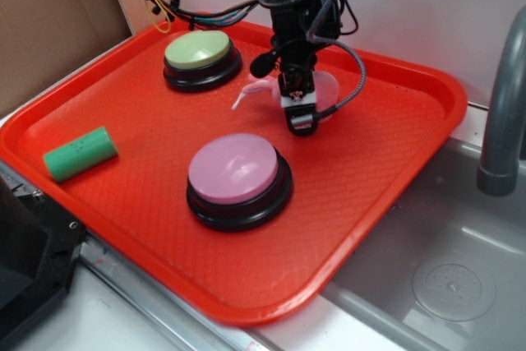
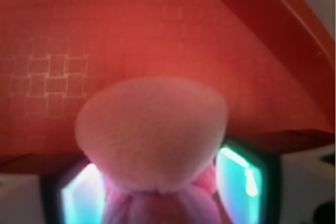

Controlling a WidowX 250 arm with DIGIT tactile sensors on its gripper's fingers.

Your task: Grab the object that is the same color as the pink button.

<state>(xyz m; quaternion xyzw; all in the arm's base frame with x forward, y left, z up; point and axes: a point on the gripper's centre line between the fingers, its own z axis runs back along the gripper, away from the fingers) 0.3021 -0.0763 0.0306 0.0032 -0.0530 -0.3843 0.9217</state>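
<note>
The tool (image 1: 301,113) hides most of the pink bunny (image 1: 325,92) behind it in the exterior view; in the wrist view the bunny (image 2: 152,135) is blurred, its lower body cut by the bottom edge, and it masks each finger (image 2: 239,177) partly.

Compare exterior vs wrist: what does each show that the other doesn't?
Exterior only: the pink button, green button, green cylinder, the sink beside the tray, and the gripper from outside, low over the bunny.

Wrist only: a close, blurred look at the bunny's rounded end sitting between the jaws, one on each side.

Both: the pink bunny and the red tray.
</note>
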